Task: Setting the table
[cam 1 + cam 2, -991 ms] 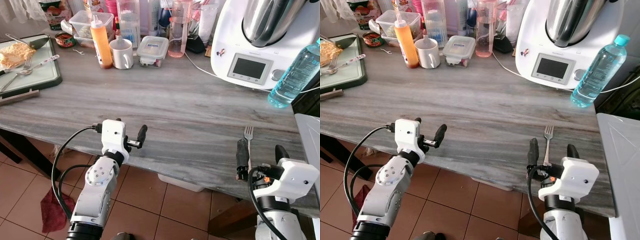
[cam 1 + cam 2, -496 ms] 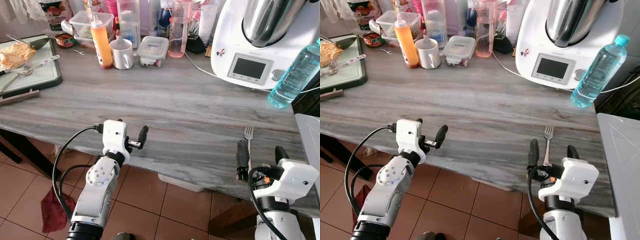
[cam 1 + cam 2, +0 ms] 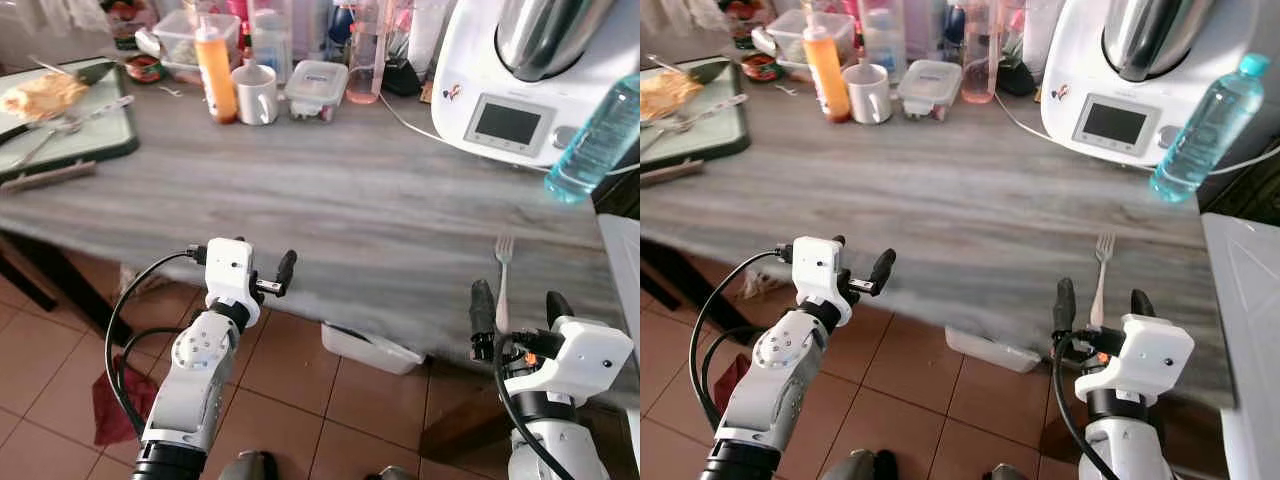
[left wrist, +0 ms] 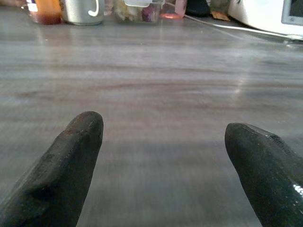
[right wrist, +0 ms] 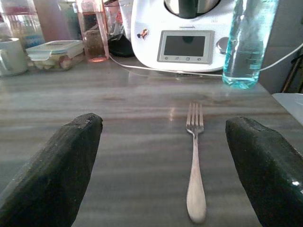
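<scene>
**Fork down at the near edge, both grippers empty**

The left gripper (image 3: 262, 272) hangs at the table's (image 3: 330, 200) near edge, fingers spread wide, holding nothing. Toward the near right corner the fork (image 5: 194, 163) lies flat, tines pointing away. The right gripper (image 5: 165, 165) hovers wide open, well above its handle without touching. To lift it cleanly, I judge closing squarely across the handle best.
</scene>
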Available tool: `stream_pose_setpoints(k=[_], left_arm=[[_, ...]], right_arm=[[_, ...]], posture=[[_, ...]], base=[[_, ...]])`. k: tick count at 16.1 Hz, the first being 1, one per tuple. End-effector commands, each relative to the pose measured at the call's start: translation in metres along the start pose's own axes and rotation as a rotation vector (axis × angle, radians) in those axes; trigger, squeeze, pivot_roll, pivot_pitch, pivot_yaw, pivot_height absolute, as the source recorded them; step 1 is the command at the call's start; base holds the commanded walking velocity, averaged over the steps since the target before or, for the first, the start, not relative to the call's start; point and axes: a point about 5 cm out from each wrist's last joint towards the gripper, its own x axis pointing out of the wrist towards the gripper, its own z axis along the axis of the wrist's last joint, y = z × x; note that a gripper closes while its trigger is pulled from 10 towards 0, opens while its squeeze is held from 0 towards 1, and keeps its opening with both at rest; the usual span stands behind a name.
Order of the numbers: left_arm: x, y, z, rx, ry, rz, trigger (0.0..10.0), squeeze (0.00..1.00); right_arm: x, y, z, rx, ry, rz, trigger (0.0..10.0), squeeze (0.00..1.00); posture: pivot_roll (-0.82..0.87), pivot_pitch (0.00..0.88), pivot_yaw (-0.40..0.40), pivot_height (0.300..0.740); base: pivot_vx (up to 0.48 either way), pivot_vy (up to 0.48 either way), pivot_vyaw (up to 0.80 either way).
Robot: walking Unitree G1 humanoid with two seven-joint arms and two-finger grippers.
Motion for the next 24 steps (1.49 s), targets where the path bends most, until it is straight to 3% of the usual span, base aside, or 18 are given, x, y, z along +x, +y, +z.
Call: stream_pose_setpoints(k=[1,17,24], left_arm=[[-0.001,0.0003,-0.0026,0.002,0.018,-0.006,10.0,0.0],[-0.0004,0.0014,-0.0045,0.005,0.033,-0.01,10.0,0.0],[0.0006,0.0005,-0.0047,0.004,0.036,-0.017,10.0,0.0]], right_arm=[[-0.0011,-0.005,-0.0018,-0.005,0.009,-0.022,10.0,0.0],[-0.0003,-0.0057,-0.0031,-0.001,0.008,-0.032,10.0,0.0],[0.0003,-0.0054,-0.0037,0.002,0.008,-0.032,10.0,0.0]], posture=[[0.01,0.123,-0.016,0.714],[0.01,0.125,-0.011,0.714],[0.01,0.124,-0.009,0.714]], base=[[-0.251,0.0,0.0],[-0.137,0.0,0.0],[-0.302,0.0,0.0]])
